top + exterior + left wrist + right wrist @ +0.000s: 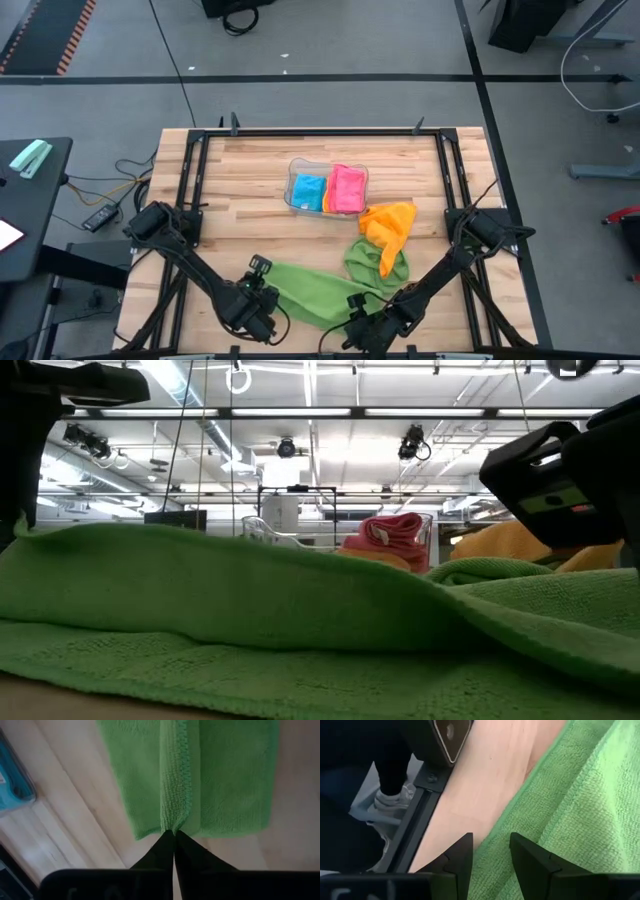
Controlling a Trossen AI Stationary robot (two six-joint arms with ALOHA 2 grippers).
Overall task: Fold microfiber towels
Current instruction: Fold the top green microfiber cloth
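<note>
High view: a soft green microfiber towel (320, 290) lies rumpled across the near edge of the pale wooden counter (250, 170), both dark arms bent low over it to take its near hem, likely for a first fold. The left gripper (173, 834) has its fingers pinched tight on a ridge of the towel's hem, while the right gripper (490, 851), fingers partly apart, straddles the same cloth's edge. An orange towel (388, 228) waits beside it; blue (308, 192) and pink (346, 188) folded towels sit in a clear plastic tray (292, 172).
</note>
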